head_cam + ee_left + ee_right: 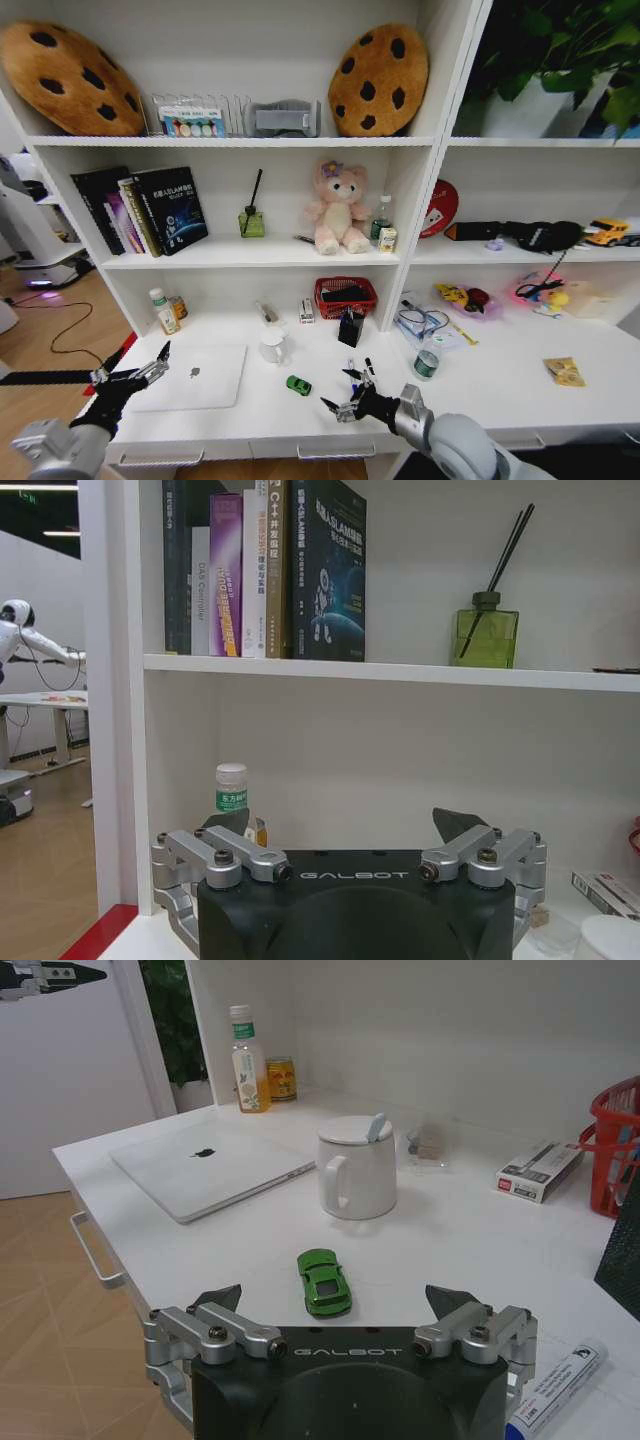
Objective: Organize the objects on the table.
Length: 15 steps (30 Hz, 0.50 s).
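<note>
Right pincer (338, 1305) (fingers spread) near table (500, 390) front edge.

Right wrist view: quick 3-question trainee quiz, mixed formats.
1. True or false: the green toy car lies between the right hand and the white mug.
2. The laptop lid is: A open, B closed, C missing.
3. Fill in: both the right hand and the left hand have fingers spread ____.

Key: 1 true. 2 B. 3 open, holding nothing.
</note>
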Available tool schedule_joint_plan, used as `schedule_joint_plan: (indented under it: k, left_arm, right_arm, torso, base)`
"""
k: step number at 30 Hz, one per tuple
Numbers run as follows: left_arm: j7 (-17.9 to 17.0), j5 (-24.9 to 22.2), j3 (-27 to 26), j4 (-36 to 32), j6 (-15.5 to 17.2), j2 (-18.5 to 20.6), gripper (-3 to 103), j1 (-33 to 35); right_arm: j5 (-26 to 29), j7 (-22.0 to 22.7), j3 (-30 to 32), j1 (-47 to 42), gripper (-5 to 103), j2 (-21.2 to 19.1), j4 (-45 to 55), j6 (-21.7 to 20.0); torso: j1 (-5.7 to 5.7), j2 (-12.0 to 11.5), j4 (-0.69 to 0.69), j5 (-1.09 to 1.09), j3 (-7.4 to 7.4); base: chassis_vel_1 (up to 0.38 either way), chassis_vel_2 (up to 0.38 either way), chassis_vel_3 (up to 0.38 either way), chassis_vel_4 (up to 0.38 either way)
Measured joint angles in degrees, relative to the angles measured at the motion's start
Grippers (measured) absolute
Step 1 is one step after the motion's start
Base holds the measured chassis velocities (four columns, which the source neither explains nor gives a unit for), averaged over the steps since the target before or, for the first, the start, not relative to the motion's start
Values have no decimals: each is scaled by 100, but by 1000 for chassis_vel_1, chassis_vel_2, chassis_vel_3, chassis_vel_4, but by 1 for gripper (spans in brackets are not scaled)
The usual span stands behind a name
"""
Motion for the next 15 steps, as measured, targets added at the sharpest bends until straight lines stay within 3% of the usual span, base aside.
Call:
schedule_joint_plan:
  k: [6,15]
  left_arm:
    - [1,0,0,0,1,0,100,0]
    - [4,0,0,0,1,0,100,0]
  right_arm:
    - [-129,-679,-297,747,100,-49,-425,-248]
    - [-362,-979,-995,1579,100,2,-694,-589]
  torso:
    - [0,0,1,-1,0]
    - [0,0,1,-2,0]
  base:
    - [0,0,0,0]
    - [0,0,0,0]
